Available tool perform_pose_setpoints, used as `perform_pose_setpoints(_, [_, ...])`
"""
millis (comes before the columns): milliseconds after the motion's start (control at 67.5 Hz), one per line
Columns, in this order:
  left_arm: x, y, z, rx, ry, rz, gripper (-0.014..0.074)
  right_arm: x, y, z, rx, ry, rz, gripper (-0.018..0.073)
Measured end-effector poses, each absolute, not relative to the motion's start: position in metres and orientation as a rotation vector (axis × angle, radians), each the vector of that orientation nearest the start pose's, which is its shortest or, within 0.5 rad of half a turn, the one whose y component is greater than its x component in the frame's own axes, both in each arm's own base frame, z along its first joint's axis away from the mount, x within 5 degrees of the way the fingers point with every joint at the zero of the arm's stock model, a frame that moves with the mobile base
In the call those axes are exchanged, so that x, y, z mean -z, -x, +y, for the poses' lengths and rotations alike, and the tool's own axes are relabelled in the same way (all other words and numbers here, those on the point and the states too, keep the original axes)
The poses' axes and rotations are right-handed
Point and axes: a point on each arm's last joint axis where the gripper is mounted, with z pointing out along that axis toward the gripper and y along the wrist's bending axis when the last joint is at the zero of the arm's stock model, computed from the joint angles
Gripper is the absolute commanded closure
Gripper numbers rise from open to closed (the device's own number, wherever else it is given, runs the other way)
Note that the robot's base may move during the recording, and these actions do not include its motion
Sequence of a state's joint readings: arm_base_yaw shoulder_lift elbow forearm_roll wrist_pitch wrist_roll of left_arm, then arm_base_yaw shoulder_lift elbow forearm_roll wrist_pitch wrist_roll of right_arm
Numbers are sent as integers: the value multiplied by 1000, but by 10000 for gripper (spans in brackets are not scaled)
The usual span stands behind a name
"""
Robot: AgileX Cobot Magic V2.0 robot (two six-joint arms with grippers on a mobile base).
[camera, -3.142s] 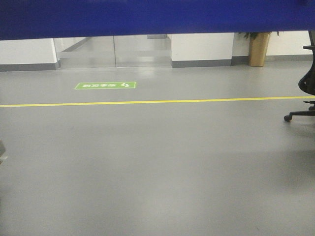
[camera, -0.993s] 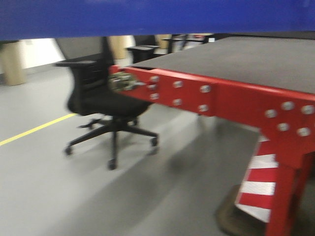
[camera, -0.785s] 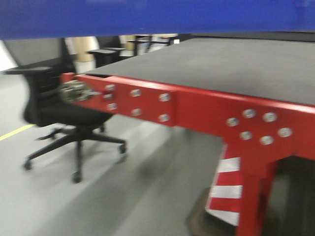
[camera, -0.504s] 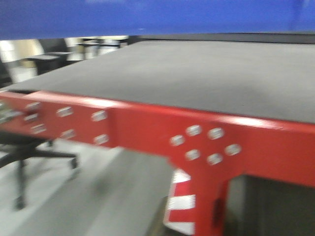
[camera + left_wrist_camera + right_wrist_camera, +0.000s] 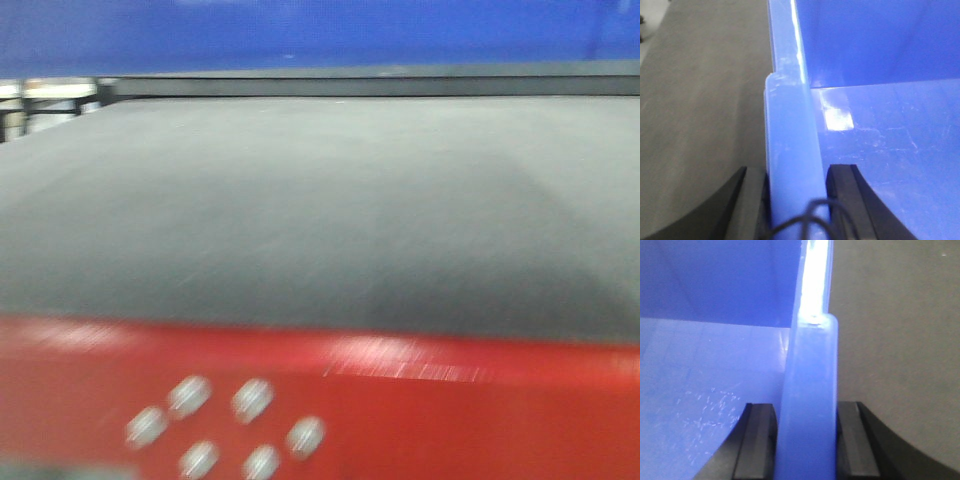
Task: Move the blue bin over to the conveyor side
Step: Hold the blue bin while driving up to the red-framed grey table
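- Dark grey woven belt of the conveyor side (image 5: 320, 220) fills your front view from edge to edge, smeared by blur. The pale shapes behind it at the far left are too blurred to name.
- Below the belt runs a red frame (image 5: 480, 420), with a cluster of silver bolts (image 5: 252, 398) toward its left.
- Across the top of that view you see the blue bin (image 5: 320, 35) as a wide band above the belt.
- Your left hand (image 5: 792, 200) pinches the bin's left wall. One black finger (image 5: 730, 215) sits outside the wall over the belt, the other sits inside, and the thick rim is pressed between them. A thin dark cable (image 5: 812, 204) crosses the rim at the bottom edge.
- Your right hand (image 5: 807, 440) pinches the opposite wall the same way, with one finger inside above the bin's scuffed floor and one outside.
- Both wrist views show the belt just beyond the bin's walls, so the bin is over the conveyor. You cannot tell whether it rests on the belt or hangs clear.
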State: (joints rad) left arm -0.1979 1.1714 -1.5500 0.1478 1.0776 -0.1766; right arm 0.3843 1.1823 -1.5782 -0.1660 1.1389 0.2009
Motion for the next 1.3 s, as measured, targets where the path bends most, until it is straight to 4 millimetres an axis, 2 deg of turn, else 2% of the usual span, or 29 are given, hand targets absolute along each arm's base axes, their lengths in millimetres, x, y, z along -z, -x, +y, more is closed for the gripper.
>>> perform_pose_setpoints(1304, [-479,-212,-31,32,-26,2172,612,-480,-202,67,-118,198,2206,631])
